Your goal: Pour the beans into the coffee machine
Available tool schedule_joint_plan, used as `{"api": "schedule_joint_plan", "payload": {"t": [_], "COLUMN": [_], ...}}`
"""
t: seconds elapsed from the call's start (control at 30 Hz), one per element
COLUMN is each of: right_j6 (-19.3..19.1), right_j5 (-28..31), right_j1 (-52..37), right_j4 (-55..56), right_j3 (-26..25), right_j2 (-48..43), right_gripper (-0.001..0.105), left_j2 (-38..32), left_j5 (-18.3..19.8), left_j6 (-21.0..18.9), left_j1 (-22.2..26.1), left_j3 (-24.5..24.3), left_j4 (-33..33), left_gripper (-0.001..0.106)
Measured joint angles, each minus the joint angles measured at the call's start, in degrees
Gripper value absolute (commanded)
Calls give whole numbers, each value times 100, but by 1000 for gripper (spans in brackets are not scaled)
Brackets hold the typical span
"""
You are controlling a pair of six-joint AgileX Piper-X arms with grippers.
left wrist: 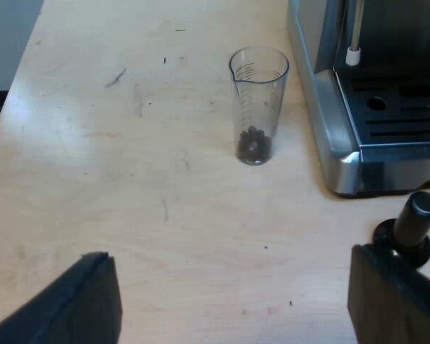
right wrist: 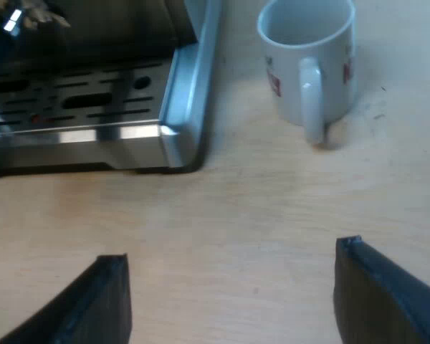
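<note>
A clear measuring glass (left wrist: 258, 104) stands upright on the wooden table beside the espresso machine (left wrist: 373, 122), with dark coffee beans (left wrist: 254, 143) in its bottom. My left gripper (left wrist: 233, 304) is open above bare table, some way short of the glass, with nothing between its fingers. A tamper with a black knob (left wrist: 410, 228) stands close to one left finger, near the machine's drip tray corner. My right gripper (right wrist: 233, 301) is open over bare table, facing the machine's drip tray (right wrist: 86, 107) and a white mug (right wrist: 312, 61).
The white mug has red markings and its handle points toward my right gripper. The machine's steam wand tip (left wrist: 353, 56) hangs over the drip tray. The table's edge (left wrist: 18, 72) runs well to the left of the glass, with mostly grey past it.
</note>
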Motion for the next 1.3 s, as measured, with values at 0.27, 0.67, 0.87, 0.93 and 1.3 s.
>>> {"api": "schedule_joint_plan", "payload": {"t": [0.27,0.67,0.87,0.93,1.3], "right_j6": [-182,-714,-714,-714,-714], "right_j5": [-445,-672,-940,-997,-1012], "right_j1": [57,903,1257,1349,2103], "right_j4": [26,-157,-745,-870,-1649], "right_j3": [-698,-1413,-1412,-1412,-1412], "right_j2": [833,2076,2464,2545,3223], "right_gripper": [62,62,62,62,62], "left_j2": [423,972,1208,1291,1728], "left_j5": [184,395,525,566,668], "left_j6": [0,0,-26,-24,-24], "left_j1": [0,0,0,0,0], "left_j3": [-140,-146,-146,-146,-153], "left_j4": [14,-357,-464,-525,-897], "left_gripper": [68,68,68,68,68]}}
